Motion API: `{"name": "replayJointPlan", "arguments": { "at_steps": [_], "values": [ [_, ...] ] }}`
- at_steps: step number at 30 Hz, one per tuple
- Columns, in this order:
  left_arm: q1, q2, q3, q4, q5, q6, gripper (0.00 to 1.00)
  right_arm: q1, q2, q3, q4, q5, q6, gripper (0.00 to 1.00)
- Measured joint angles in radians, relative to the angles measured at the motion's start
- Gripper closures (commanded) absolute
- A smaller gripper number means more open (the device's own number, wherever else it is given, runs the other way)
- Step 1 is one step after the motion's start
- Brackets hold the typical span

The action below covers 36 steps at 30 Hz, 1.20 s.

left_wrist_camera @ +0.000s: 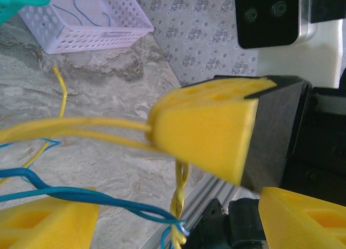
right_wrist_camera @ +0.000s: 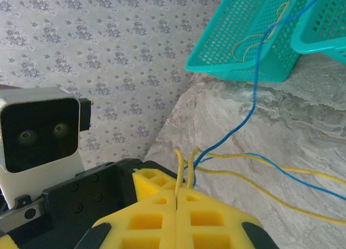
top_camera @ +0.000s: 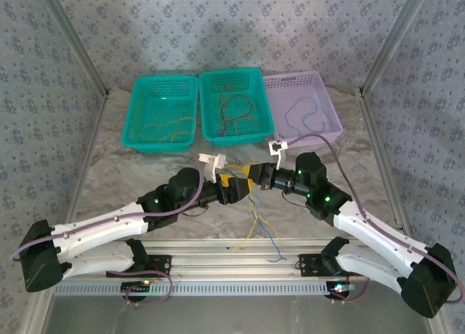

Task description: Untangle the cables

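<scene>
**Top view.** The left pincer [top_camera: 232, 183] and right pincer [top_camera: 256, 173] are seen tip to tip above the middle of the surface [top_camera: 138, 178], just near of three baskets. A bundle of cables [top_camera: 263, 229], yellow and blue, is seen trailing from that meeting point toward the near edge. More strands are noted inside the left teal basket [top_camera: 132, 112], the middle teal basket [top_camera: 231, 74] and the lilac basket [top_camera: 299, 76] on the right.

**Left wrist.** The left pincer [left_wrist_camera: 173, 222] is seen spread wide, one yellow finger at each lower corner, nothing gripped. The right pincer [left_wrist_camera: 178, 127] is pressed together on the yellow strands [left_wrist_camera: 81, 127]. A blue strand [left_wrist_camera: 81, 195] is seen running across below them, twisted with yellow at the bottom.

**Right wrist.** The right pincer [right_wrist_camera: 178, 192] is seen shut tight, yellow strands pinched between its fingers and led off to the right across the surface. The blue strand [right_wrist_camera: 254, 97] is seen rising toward a teal basket.
</scene>
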Motion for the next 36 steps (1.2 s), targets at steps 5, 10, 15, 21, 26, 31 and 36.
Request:
{"name": "replayJointPlan", "arguments": {
  "at_steps": [5,10,15,21,26,31,36],
  "values": [
    [-0.005,0.008,0.010,0.011,-0.005,-0.013,0.32,0.014,0.001,0.000,0.001,0.012,-0.011,1.00],
    [-0.010,0.000,0.011,0.017,-0.023,-0.027,0.42,0.018,-0.019,0.000,-0.008,0.039,-0.016,1.00],
    [-0.010,-0.061,-0.022,0.017,-0.090,-0.048,0.39,0.018,-0.066,0.000,-0.003,0.064,-0.011,1.00],
    [-0.010,-0.090,-0.068,0.006,-0.140,-0.067,0.37,0.032,-0.068,0.000,0.023,0.064,0.007,1.00],
    [-0.010,-0.084,-0.068,0.006,-0.159,-0.072,0.37,0.053,-0.050,0.000,0.027,0.064,0.016,1.00],
    [-0.010,-0.073,-0.068,0.010,-0.177,-0.073,0.56,0.072,-0.039,0.000,0.040,0.064,0.019,1.00],
    [-0.010,-0.066,-0.068,0.029,-0.180,-0.087,0.73,0.080,-0.034,0.000,0.040,0.072,0.019,1.00]
  ]
}}
